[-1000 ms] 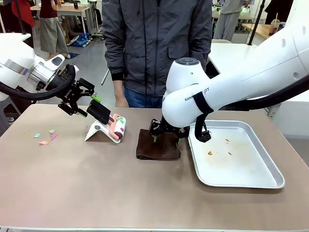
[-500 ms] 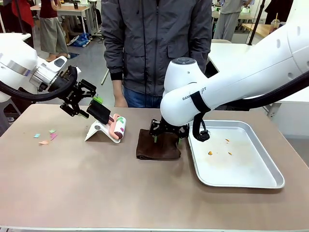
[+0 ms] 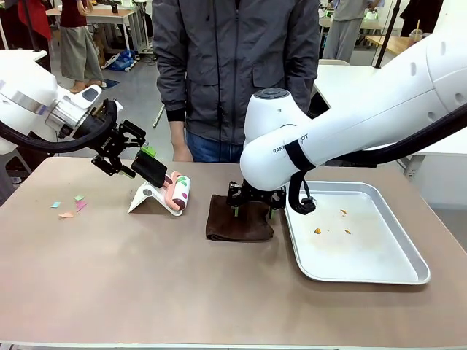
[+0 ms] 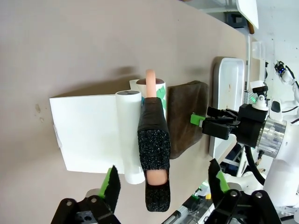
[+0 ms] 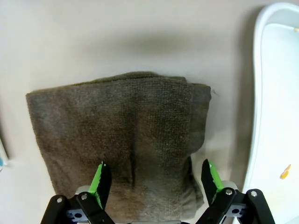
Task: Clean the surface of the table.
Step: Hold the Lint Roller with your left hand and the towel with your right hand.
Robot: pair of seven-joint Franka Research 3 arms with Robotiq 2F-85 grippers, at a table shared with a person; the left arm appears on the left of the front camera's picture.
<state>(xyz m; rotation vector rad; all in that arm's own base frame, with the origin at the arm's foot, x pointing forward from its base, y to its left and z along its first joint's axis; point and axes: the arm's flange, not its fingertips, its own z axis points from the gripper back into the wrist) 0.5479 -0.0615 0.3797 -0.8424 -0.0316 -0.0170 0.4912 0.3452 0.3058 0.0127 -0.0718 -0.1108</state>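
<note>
Approach stage: both tools lined up, neither gripped

Table [image 3: 146, 277] spans the whole front view, its brown top bare apart from the items below. Paper scraps [image 3: 73, 206] lie near its left end, well apart from both arms.

Left gripper [image 4: 163, 177] is spread wide, with the black handle of the lint roller [image 4: 152, 135] between the fingers and a gap on each side. The roller rests on its white stand [image 3: 146, 197].

Right gripper [image 5: 154, 179] is also spread, hanging low over the far half of the folded brown cloth [image 5: 121, 130]. Whether the pads touch the fabric cannot be told. The cloth lies just beside the metal tray [image 3: 365, 277].

Judgement: pick-up step, wiping not yet begun. The next move calls for closing squarely on the handle, and for pressing down before pinching the cloth.

Against one second ago: the left gripper has edged toward the handle and the right arm's elbow has drifted slightly left. Roller, cloth and scraps are unmoved.
</note>
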